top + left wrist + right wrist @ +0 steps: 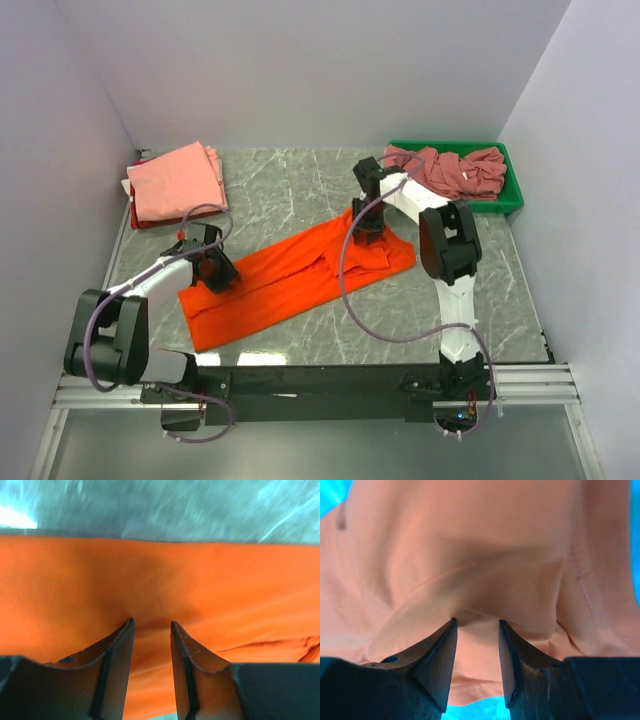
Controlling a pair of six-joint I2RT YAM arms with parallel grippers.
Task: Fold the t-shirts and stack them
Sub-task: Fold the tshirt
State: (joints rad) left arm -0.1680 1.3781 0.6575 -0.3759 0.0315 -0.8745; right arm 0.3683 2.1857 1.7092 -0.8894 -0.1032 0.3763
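Pink shirt: folded, back left of the table; likely the stack to build on.
Left gripper: down on the orange shirt at its left end; fingers a narrow gap apart, cloth between the tips, and we cannot tell whether it is pinched.
Orange shirt: mid-table, a long band slanting from near left to far right.
Right gripper: on the band's right end; fingers narrow, but apart, pressing on the cloth, not pinching it.
Mauve shirts: heaped loose in the bin, back right.
Step in hand: we are sliding and turning the orange shirt flat on the table. For a crosswise fold, we should catch every layer in each grip, lift both ends level, bring one over the other, and match the edges before letting go.
Top view only: the whole band, both arms, the stack, the bin.
Wrist views only: the finger gaps and the cloth at the tips, nearly flat on the left, rucked on the right.
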